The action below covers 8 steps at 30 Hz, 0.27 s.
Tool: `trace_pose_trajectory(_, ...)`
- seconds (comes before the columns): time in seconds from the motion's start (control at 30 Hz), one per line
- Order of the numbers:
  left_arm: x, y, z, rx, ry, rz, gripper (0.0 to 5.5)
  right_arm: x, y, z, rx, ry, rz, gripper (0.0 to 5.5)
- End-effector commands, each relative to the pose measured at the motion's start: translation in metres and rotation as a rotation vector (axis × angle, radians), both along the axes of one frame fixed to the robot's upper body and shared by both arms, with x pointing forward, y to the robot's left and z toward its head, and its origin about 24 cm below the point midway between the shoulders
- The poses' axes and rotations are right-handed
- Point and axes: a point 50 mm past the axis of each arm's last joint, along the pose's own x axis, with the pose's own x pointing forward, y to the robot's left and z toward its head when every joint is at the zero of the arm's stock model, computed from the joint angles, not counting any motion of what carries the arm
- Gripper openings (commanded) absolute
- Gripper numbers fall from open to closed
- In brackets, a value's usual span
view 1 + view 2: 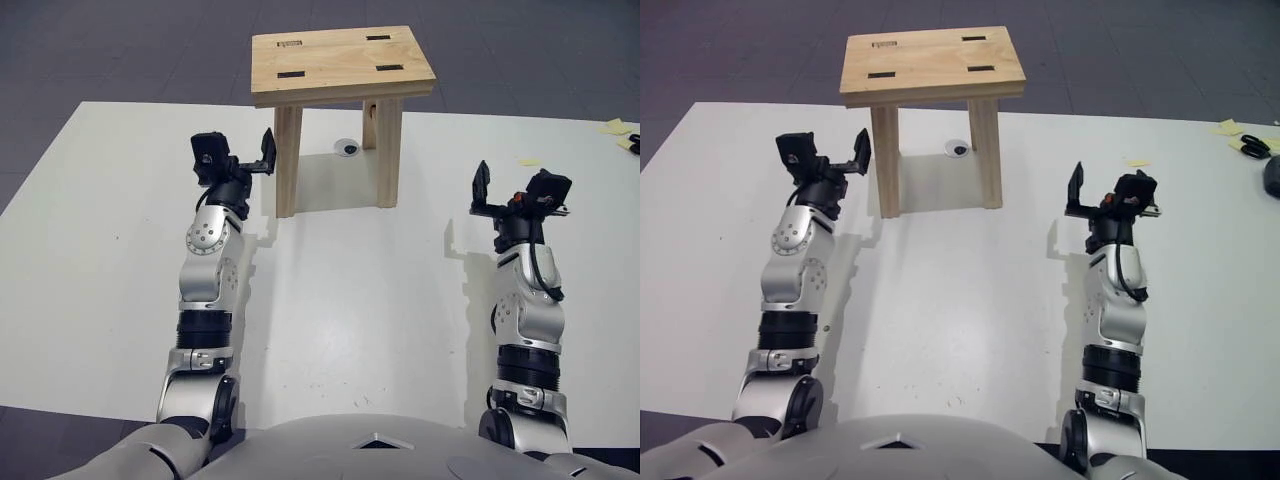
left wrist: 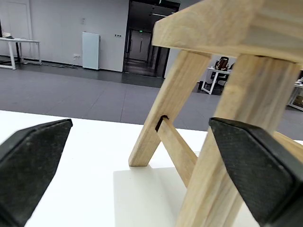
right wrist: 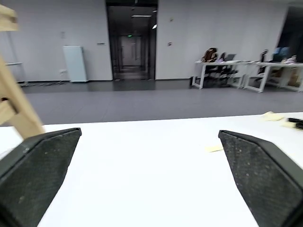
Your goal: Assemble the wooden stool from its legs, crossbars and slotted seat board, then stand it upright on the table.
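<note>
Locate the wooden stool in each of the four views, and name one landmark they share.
Left eye view: stool upright at top centre.
Right eye view: stool top, left of centre.
Left wrist view: close up, legs and seat edge beyond the fingers.
Right wrist view: one leg at the picture's edge.
Shared landmark: the white table it stands on.

Both arms stretch forward, left gripper (image 1: 240, 152) and right gripper (image 1: 512, 190) each with jaws wide apart.

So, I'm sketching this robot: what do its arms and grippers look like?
The left arm and right arm are silver-grey segments with black joint rings. The left gripper and right gripper are black, with flat, wedge-shaped, textured fingers. A black cable loops along the right forearm.
</note>
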Motion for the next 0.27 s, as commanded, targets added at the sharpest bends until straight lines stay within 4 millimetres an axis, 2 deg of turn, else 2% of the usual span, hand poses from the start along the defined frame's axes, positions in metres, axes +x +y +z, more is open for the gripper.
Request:
trace_pose_trajectory(0.03, 0.006, 0.004, 0.0, 0.044, -0.01, 0.026, 5.36, -0.006, 0.0, -0.012, -0.067, 0.021, -0.021, 5.4)
trace_pose_trajectory(0.13, 0.003, 0.006, -0.006, 0.017, 0.008, 0.036, 5.36, -0.005, 0.01, -0.01, -0.143, 0.007, 0.022, 5.4)
trace_pose_trajectory(0.27, 0.004, -0.003, -0.007, 0.019, 0.001, -0.016, 5.36, -0.009, 0.022, -0.017, -0.137, 0.025, 0.01, 5.4)
